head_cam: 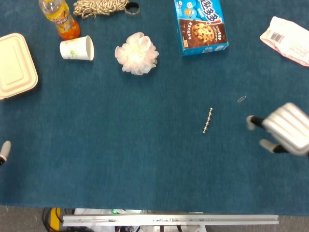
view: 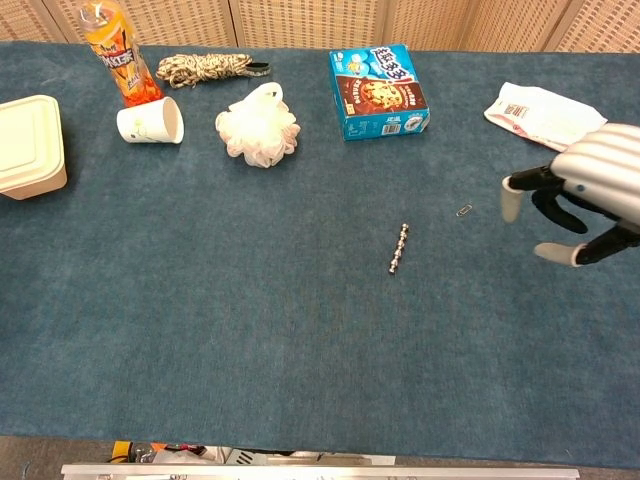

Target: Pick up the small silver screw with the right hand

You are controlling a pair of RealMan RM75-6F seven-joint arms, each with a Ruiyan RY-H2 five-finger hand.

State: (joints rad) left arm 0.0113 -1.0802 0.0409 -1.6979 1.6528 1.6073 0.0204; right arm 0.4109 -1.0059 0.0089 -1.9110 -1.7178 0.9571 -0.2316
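Note:
The small silver screw [head_cam: 241,99] lies flat on the blue tablecloth right of centre, and the chest view shows the screw [view: 464,211] too. My right hand [head_cam: 284,133] has come in from the right edge, fingers spread and holding nothing. It hovers just right of and nearer than the screw, apart from it. In the chest view the right hand [view: 582,204] has its fingertips [view: 509,205] a short way right of the screw. Only a tip of my left hand [head_cam: 4,151] shows at the left edge.
A beaded silver rod [head_cam: 207,121] lies left of the screw. At the back are a blue cookie box [head_cam: 200,25], a white pouf [head_cam: 137,53], a tipped paper cup [head_cam: 77,48], an orange bottle [head_cam: 60,18], a rope bundle [head_cam: 99,7] and a pink packet [head_cam: 288,39]. A cream lunch box [head_cam: 15,65] sits far left.

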